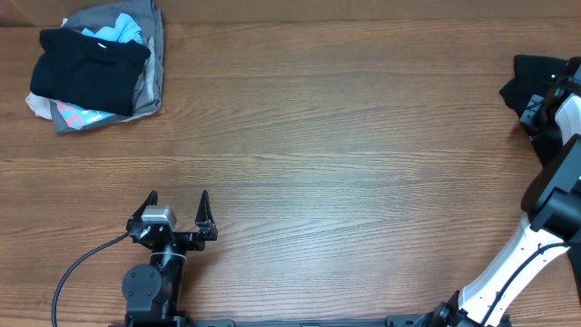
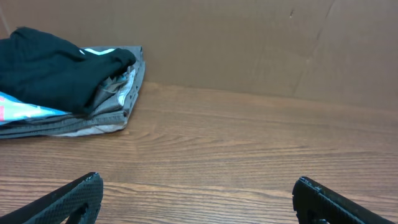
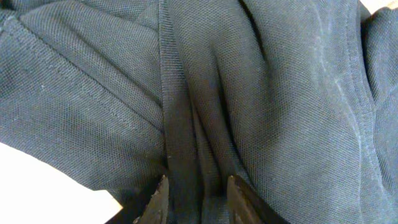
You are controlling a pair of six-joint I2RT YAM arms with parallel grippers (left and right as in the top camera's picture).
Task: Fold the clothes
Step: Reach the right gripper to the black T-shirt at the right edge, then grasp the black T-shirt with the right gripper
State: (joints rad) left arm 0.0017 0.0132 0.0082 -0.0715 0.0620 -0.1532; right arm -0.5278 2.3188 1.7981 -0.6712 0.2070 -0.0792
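The clothes (image 1: 529, 74) are a crumpled black T-shirt at the table's far right edge. In the right wrist view its dark knit fabric (image 3: 249, 81) fills almost the whole frame. My right gripper (image 3: 196, 186) reaches down into it, and its two fingers are closing around a raised fold of the black cloth between them. The left gripper (image 1: 178, 202) rests near the front left of the table, far from the shirt. It stands wide open (image 2: 196, 193) with only bare wood between its fingers.
A heap of mixed black, grey, light-blue and pink garments (image 1: 95, 64) lies at the back left corner, also seen ahead of the left gripper (image 2: 56, 74). A brown cardboard wall (image 2: 249, 43) rises behind the table. The right arm (image 1: 563, 173) stretches along the right edge.
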